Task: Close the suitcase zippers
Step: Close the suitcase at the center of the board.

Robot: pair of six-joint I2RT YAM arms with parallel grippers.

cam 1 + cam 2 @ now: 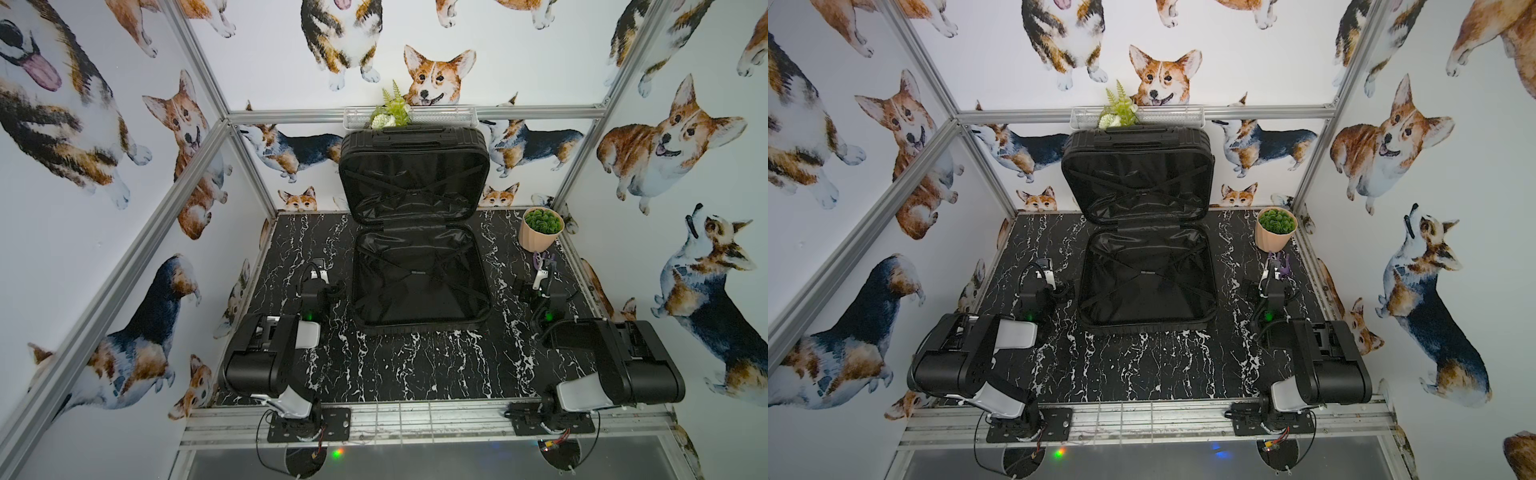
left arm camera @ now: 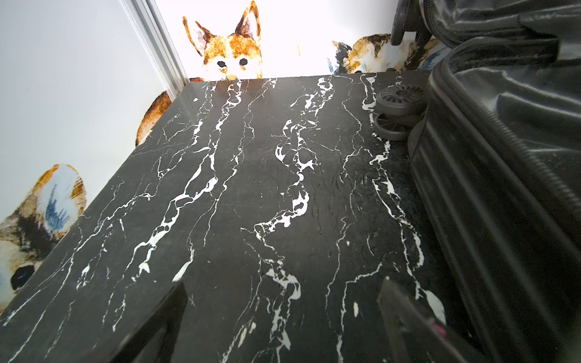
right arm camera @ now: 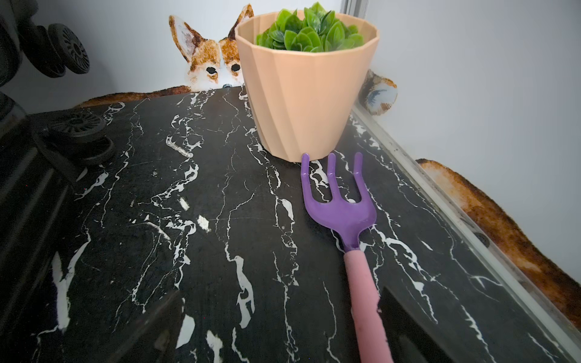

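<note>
Cage with corgi-print walls [image 1: 436,75], black marble-look surface [image 1: 395,365].

suitcase [image 1: 415,282] sits mid-surface toward the back, between the two arms, wide open. One half lies flat on the surface, lining and crossed straps up. The other half stands up against the back wall, moulded handle on top. zippers [image 2: 509,138] undone; the zip band runs along the exposed rim of the flat half. wheels [image 2: 399,100] stick out at the hinge-end corner.

left fingers [image 2: 405,317]: spread wide, nothing between them, low over bare surface just beside the flat half's ribbed side wall, not touching it.

right fingers [image 3: 408,327]: also spread wide, gripping nothing. The pink handle of a purple hand rake [image 3: 342,213] lies on the surface between them, close to one finger; can't tell if it touches. Rake tines end right at the base of a peach plant pot [image 3: 301,94] in the back corner on the right arm's side.

Wire basket [image 1: 361,116] with fern on the back rail, above the suitcase.
</note>
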